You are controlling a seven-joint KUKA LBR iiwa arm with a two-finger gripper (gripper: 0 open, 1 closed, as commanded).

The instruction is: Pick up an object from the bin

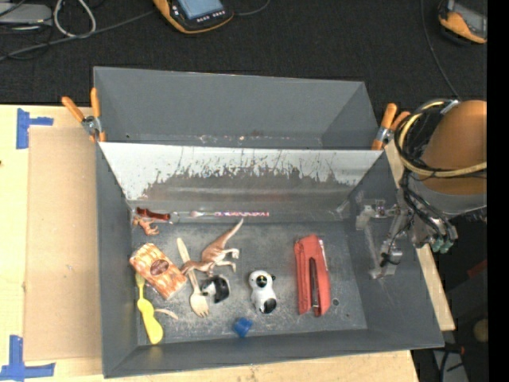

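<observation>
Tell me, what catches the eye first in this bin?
The red stapler lying right of centre on the bin floor stands out most. Left of it are a black-and-white panda toy and a tan dinosaur, with more small things further left. The gripper hangs over the bin's right wall, apart from them all.

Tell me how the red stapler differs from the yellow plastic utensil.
The red stapler is broad and bulky, right of centre; the yellow plastic utensil is slim, near the view's left wall. Both lie flat on the floor of the grey metal bin.
</observation>
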